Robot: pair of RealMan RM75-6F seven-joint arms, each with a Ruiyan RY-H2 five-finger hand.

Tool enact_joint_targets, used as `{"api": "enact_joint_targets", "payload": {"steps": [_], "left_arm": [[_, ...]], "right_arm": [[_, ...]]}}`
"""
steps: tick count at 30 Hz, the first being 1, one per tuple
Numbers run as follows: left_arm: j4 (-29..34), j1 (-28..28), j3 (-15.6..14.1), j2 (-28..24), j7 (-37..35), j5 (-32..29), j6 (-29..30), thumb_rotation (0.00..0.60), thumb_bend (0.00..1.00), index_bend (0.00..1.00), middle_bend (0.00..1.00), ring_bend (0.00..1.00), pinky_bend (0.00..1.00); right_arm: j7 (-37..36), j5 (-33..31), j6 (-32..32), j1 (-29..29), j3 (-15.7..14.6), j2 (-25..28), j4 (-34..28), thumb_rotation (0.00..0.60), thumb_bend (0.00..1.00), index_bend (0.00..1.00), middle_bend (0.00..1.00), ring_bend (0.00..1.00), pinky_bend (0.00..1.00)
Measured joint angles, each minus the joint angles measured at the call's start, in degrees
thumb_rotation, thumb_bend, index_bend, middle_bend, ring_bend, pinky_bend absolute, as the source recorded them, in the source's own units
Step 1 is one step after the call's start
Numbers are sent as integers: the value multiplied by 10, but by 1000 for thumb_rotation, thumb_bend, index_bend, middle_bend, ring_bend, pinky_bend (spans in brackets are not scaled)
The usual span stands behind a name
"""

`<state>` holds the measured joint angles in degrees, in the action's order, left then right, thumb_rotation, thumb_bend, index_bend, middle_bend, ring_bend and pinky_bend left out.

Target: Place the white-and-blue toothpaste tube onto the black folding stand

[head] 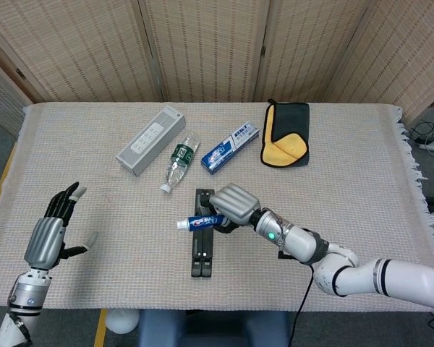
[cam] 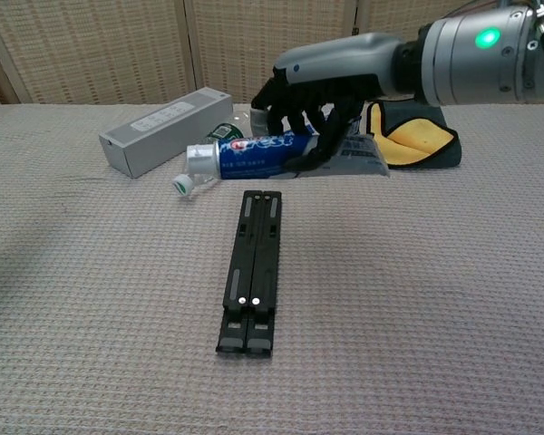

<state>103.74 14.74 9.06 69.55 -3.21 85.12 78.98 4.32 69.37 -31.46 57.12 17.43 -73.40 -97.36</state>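
While it moves well above the near-left edge of the worktop [head: 362,173], the left hand [head: 49,235] holds nothing, its fingers spread apart and pointing upward. Further in lies the black folding stand [head: 202,233], flat and closed on the woven cloth, its long axis running away from the robot. Above the stand's far half hangs the toothpaste tube [cam: 272,154], carried crosswise with its white cap pointing to the robot's left. The right hand [head: 233,203] grips it around the blue body, fingers [cam: 308,113] curled over the top and the flat crimped tail sticking out past them. By the look of it, the tube is light and soft, so a hard squeeze would dent it; the fuller middle is the sensible place to hold, as here, and its glossy skin could slip on the narrow stand. Beyond sit a small water bottle [head: 179,161], a grey box [head: 150,139], a toothpaste box [head: 230,147] and a yellow-and-black cloth [head: 286,134].
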Motion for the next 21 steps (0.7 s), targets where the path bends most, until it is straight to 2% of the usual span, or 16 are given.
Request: {"api": "enact_joint_targets", "payload": {"steps": [8,15,21], "left_arm": [[29,14,7,23,8,-17,-8,600,351,0,0,0,0],[45,22,13,60,26,-39,-6,600,351,0,0,0,0],[49,27,12,83,56,-41,3,600,351,0,0,0,0]], "right_arm": [[46,-87,-2,53,4,-23,0,600,792,840,707,766,658],[91,-186,-46,102,-1,-67,2,600,800,845,710,756,658],[111,-242,-81,134,-4,-95,6,600,801,851,712,764,658]]}}
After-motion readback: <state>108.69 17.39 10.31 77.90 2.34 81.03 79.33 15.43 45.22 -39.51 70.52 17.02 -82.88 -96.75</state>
